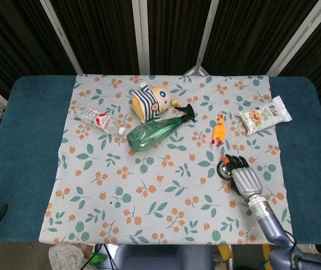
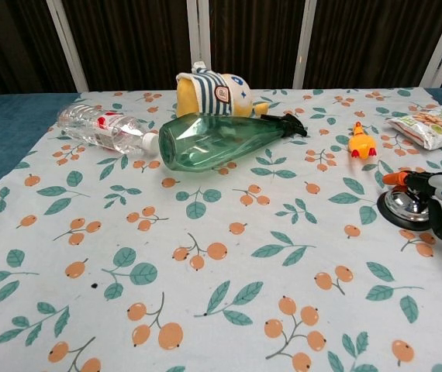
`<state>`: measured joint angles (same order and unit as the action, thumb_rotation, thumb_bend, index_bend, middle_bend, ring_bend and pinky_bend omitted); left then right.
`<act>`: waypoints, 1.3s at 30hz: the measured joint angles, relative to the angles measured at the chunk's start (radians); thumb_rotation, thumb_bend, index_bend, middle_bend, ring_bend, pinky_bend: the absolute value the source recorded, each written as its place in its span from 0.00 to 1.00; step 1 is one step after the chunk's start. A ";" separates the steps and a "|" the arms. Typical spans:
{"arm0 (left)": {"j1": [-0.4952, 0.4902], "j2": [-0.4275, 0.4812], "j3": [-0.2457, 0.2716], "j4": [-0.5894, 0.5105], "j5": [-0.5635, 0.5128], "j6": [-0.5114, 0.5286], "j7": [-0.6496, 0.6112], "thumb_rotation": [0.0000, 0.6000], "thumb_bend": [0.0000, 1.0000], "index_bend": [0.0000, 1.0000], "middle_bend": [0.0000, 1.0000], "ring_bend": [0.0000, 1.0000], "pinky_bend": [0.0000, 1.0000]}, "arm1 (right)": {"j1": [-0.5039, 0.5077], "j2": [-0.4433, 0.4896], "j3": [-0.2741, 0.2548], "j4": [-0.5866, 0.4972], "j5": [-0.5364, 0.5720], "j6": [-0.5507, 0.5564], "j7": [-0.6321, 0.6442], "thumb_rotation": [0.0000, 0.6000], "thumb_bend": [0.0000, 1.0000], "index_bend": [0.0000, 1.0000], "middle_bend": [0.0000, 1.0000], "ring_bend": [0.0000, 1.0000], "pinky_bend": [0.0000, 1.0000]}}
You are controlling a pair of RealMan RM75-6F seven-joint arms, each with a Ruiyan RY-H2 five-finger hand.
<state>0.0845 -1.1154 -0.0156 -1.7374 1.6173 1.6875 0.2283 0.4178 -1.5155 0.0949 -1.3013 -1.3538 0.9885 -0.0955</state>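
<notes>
From the head view the right robot hand [image 1: 240, 172] lies over the metal bell [image 1: 226, 170] in the lower right of the frame, hiding part of it; the chest view shows the dome [image 2: 407, 203] bare at right, fingers [image 2: 438, 186] curled above and just beside it. I cannot tell whether they touch it. The bell sits upright, round, on the flowered cloth [image 1: 149, 191].
</notes>
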 measured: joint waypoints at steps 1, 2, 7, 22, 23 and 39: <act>0.000 0.000 0.000 0.000 0.000 0.000 0.001 1.00 0.40 0.05 0.00 0.03 0.16 | 0.003 -0.002 -0.003 0.002 0.000 -0.002 0.000 1.00 1.00 0.01 0.00 0.00 0.00; 0.000 0.000 0.001 0.000 -0.001 -0.001 0.002 1.00 0.40 0.05 0.00 0.03 0.16 | 0.004 -0.003 -0.005 0.002 0.000 -0.003 -0.003 1.00 1.00 0.01 0.00 0.00 0.00; 0.000 0.000 0.001 -0.001 -0.001 0.000 0.003 1.00 0.40 0.05 0.00 0.03 0.16 | 0.009 0.004 -0.009 -0.016 -0.001 0.000 -0.027 1.00 1.00 0.01 0.00 0.00 0.00; 0.004 0.010 0.002 -0.001 -0.001 0.006 -0.021 1.00 0.40 0.05 0.00 0.03 0.16 | -0.058 0.246 0.040 -0.374 -0.140 0.308 -0.004 1.00 1.00 0.01 0.00 0.00 0.00; 0.004 0.010 0.003 -0.001 0.002 0.006 -0.022 1.00 0.40 0.05 0.00 0.03 0.16 | -0.077 0.283 0.039 -0.419 -0.161 0.349 -0.005 1.00 1.00 0.01 0.00 0.00 0.00; 0.021 0.032 0.011 0.000 0.015 0.036 -0.073 1.00 0.40 0.05 0.00 0.03 0.16 | -0.363 0.423 -0.133 -0.494 -0.398 0.663 -0.111 1.00 1.00 0.01 0.00 0.00 0.00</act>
<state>0.1051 -1.0839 -0.0043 -1.7370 1.6327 1.7234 0.1553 0.0552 -1.0925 -0.0378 -1.7955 -1.7517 1.6512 -0.2061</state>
